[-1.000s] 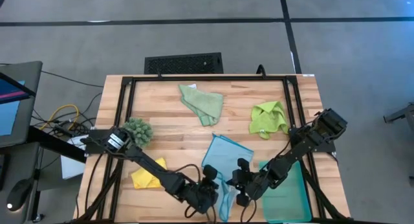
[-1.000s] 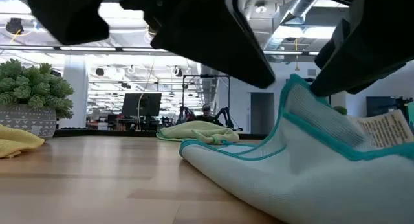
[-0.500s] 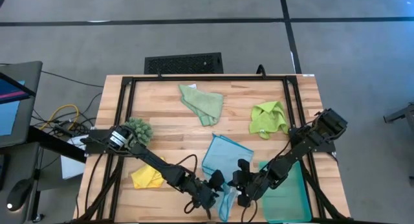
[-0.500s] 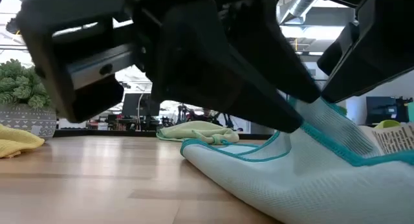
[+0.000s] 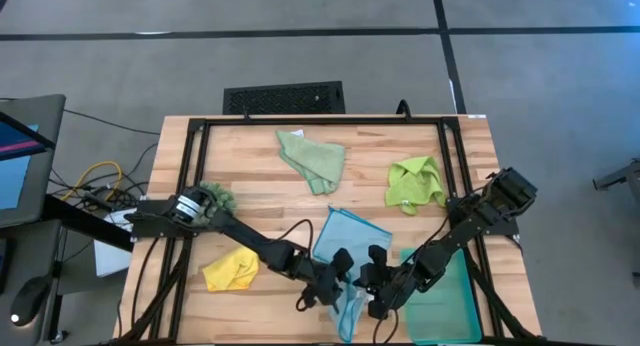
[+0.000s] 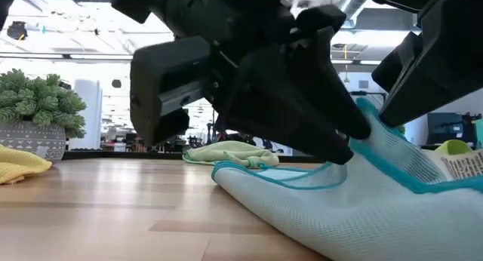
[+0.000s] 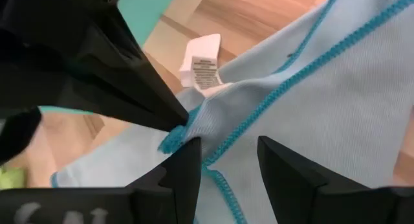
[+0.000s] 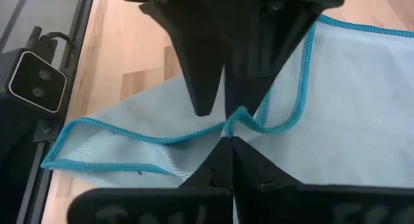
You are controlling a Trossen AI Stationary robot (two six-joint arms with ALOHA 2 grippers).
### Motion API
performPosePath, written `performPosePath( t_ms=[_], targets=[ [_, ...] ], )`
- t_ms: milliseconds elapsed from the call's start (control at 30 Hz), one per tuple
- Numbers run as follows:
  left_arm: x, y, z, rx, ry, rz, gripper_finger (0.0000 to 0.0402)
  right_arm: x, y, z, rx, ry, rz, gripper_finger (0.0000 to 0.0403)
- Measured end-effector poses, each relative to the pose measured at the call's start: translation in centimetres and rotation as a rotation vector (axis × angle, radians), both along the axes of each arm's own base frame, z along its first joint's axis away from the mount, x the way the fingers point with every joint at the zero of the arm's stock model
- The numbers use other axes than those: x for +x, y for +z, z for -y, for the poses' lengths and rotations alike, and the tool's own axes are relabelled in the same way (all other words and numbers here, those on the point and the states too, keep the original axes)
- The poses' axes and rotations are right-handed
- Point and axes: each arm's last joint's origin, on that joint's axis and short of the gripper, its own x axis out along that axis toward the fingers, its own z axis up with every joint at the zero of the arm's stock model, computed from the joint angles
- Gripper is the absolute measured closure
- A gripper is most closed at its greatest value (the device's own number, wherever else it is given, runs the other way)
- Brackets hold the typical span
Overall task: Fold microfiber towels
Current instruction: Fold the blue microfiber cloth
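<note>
Right gripper (image 5: 372, 283), just beside the teal tray (image 5: 452, 304), is pinched shut on the light blue towel (image 5: 345, 238) corner; left gripper (image 5: 335, 276) stands parted astride that hem (unclamped). The pinch should be held until the left closes.

Light blue towel (image 7: 336, 101) with white tag (image 7: 202, 62) between parted left end effector (image 7: 228, 160) fingers

A small white care label (image 7: 202, 67) is sewn to the edge of the light blue microfiber towel (image 7: 336, 101), just beyond the left gripper (image 7: 228, 160). It carries lines of dark print, too small to read. No other text is legible.
</note>
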Motion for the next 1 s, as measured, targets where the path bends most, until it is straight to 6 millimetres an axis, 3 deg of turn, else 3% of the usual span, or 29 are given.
performPosePath(
  t_ms=[267, 567, 733, 1000],
  targets=[
    [0.0, -0.2, -0.4, 0.03, 0.015, -0.016, 0.0277, 0.0, 0.0, 0.0, 0.0, 0.0, 0.0, 0.0386],
    [0.0, -0.1, -0.3, 0.087, 0.059, 0.016, 0.0394, 0.0, 0.0, 0.0, 0.0, -0.001, 0.0, 0.0383],
    [-0.8, 0.6, 1.8, 0.205, 0.132, 0.044, 0.0399, 0.0, 0.0, 0.0, -0.004, -0.004, 0.003, 0.0386],
    [-1.9, 4.8, 6.1, 0.249, 0.138, -0.004, 0.0401, 0.6, 0.7, -0.2, 0.041, -0.089, 0.118, 0.0389]
  ],
)
